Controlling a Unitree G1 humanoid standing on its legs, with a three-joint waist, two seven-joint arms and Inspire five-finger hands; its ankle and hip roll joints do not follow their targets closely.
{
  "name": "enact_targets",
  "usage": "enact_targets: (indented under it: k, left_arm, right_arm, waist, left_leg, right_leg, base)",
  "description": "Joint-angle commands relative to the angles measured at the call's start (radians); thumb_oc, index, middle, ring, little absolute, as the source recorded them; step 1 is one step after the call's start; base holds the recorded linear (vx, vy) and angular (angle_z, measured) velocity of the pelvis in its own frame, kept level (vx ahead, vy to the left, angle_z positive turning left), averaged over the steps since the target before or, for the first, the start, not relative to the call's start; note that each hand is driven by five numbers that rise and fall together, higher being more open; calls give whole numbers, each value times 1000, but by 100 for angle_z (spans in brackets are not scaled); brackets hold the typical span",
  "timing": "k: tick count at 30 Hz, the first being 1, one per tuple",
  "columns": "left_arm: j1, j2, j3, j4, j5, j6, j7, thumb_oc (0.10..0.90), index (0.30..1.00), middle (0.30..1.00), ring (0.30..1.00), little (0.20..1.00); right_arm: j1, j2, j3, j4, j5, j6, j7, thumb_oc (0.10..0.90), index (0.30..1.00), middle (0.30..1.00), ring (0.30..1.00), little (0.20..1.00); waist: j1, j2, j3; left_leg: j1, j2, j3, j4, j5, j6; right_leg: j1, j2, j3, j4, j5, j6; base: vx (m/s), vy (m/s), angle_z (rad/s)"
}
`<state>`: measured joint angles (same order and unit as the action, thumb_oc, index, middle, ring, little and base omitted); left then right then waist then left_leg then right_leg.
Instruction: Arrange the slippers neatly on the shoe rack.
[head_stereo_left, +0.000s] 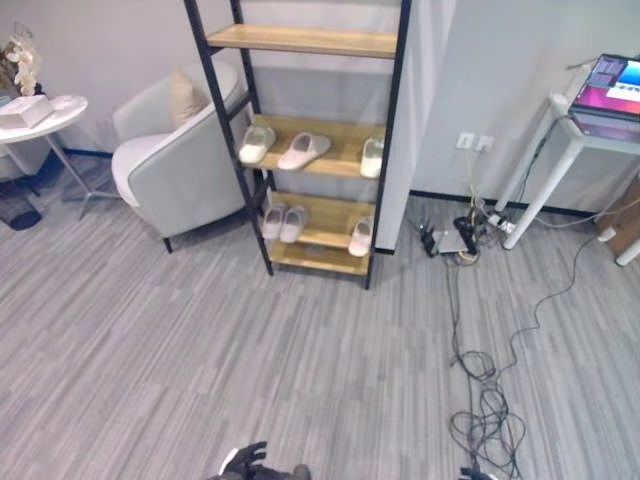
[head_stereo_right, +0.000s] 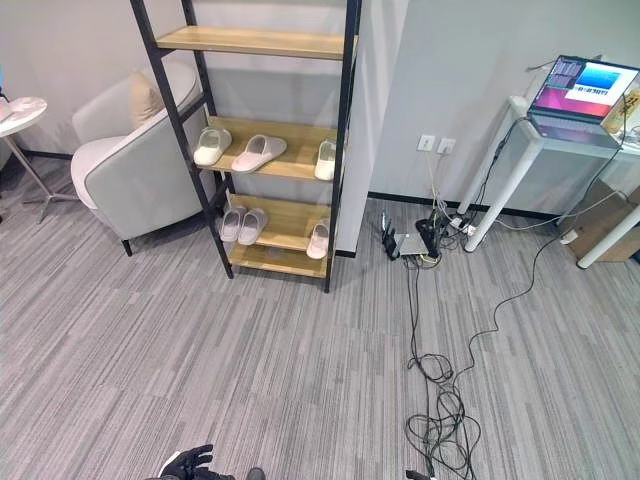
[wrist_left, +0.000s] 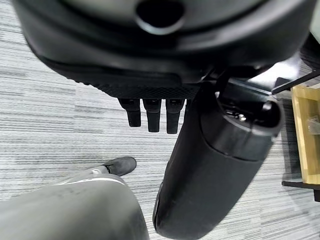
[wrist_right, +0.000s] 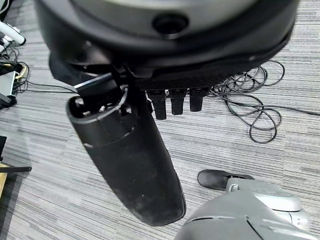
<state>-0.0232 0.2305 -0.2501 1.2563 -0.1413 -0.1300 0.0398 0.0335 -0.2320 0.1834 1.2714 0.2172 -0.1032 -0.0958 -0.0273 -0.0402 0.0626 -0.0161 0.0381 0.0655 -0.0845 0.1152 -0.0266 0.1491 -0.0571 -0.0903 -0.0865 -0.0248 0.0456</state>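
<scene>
pale slippers (head_stereo_left: 303, 150) sit on the middle and lower shelves of the shoe rack (head_stereo_left: 300, 165), far ahead of both hands. left hand (head_stereo_left: 243, 461) and right hand (wrist_right: 175, 100) hang low over open grey carpet (head_stereo_left: 200, 350), fingers relaxed, holding nothing.

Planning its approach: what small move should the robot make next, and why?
Probably step toward the shoe rack: left hand and right hand hang open and empty, far from the slippers on its shelves.
</scene>
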Motion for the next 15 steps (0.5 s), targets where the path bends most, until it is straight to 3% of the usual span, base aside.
enact_targets:
  k: [1, 10, 13, 14, 15]
  left_arm:
    - [-56, -28, -13, 21, 31, -19, 20, 800, 900, 900, 900, 900]
    - [-58, -18, -1, 27, 16, -15, 23, 800, 900, 900, 900, 900]
    - [-63, -15, 0, 19, -6, -19, 21, 800, 900, 900, 900, 900]
    - [-69, -13, 0, 17, -18, -19, 20, 800, 900, 900, 900, 900]
    - [-67, -12, 2, 18, -21, -20, 21, 800, 900, 900, 900, 900]
  right_arm:
    - [-39, -45, -7, 11, 8, -24, -17, 800, 900, 900, 900, 900]
    - [-46, -49, 3, 7, -8, -19, -13, 800, 900, 900, 900, 900]
    - [-54, -56, 7, 1, 1, -22, -12, 800, 900, 900, 900, 900]
    - [-56, -61, 1, -4, 17, -25, -13, 800, 900, 900, 900, 900]
    - [-56, -64, -1, -6, 21, -27, -16, 800, 900, 900, 900, 900]
  waist:
    - [11, 22, 18]
    - [10, 25, 43]
    - [21, 11, 74]
    - [29, -1, 92]
    - [34, -5, 95]
  left_leg:
    - [80, 28, 126, 10, -96, -50]
    - [63, 48, 107, 60, -103, -63]
    - [-11, 60, 82, 201, -126, -72]
    - [-83, 72, 75, 311, -121, -83]
    - [-104, 77, 72, 345, -112, -84]
  right_leg:
    - [-59, -17, -132, 10, -1, 66]
    - [-91, -5, -130, 70, -26, 49]
    - [-105, -3, -125, 86, -36, 34]
    - [-102, -8, -134, 85, -37, 23]
    - [-96, -8, -138, 81, -40, 18]
  base:
    - [0, 0, 0]
    - [7, -64, 0]
    - [-50, -86, 4]
    - [-1, -115, 16]
    - [20, -81, 22]
